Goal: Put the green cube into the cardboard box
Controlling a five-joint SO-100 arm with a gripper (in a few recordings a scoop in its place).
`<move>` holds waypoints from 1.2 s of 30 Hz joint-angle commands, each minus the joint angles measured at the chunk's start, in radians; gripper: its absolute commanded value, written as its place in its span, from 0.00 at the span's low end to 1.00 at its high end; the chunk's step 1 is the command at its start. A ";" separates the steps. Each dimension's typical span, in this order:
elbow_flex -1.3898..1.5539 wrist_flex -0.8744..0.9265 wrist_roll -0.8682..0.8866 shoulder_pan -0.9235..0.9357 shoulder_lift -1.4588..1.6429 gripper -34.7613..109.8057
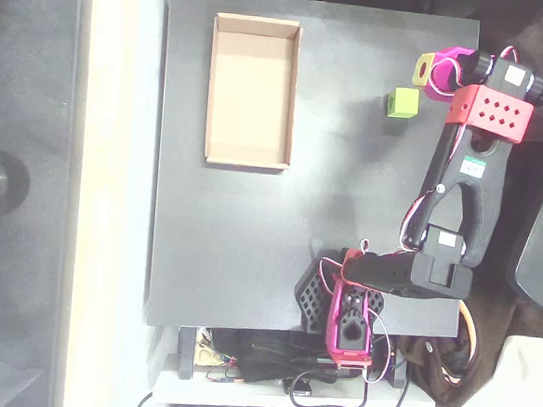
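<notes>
Overhead view: the dark desk (240,248) takes up the middle of the picture. The cardboard box (247,160) lies toward 11 o'clock from the desk's centre, long side running up and down the picture, its pale floor bare. The green cube (402,103) sits on the desk toward 2 o'clock, well apart from the box and level with its upper half.

The tool (430,71) hangs at about 1 o'clock from the cube, just beside it and not touching it; a magenta finger with a yellow square patch faces the cube. Whether its fingers are spread or closed cannot be told from this angle, but it grips nothing that can be seen. Behind it the red perforated wrist block (490,111) and the black arm (459,193) run down toward the arm's base (348,307) at 5 o'clock, at the desk's lower edge.

As a judgement, the task is at its very beginning: the cube is not grasped, not lifted, and the box is empty. Left to do are closing on the cube, carrying it toward 9 o'clock, and letting go over the box.

A tangle of cables (270,362) lies below the desk at 6 o'clock. The stretch of desk between cube and box is bare, so only the box's low wall has to be cleared.
</notes>
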 commanded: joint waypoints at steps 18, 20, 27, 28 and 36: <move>-0.005 0.002 0.003 -0.041 -0.127 0.50; -0.005 0.002 0.003 -0.069 -0.141 0.50; -0.003 0.002 0.003 -0.117 -0.176 0.50; -0.003 0.002 0.003 -0.117 -0.187 0.50; -0.003 0.003 0.003 -0.101 -0.235 0.50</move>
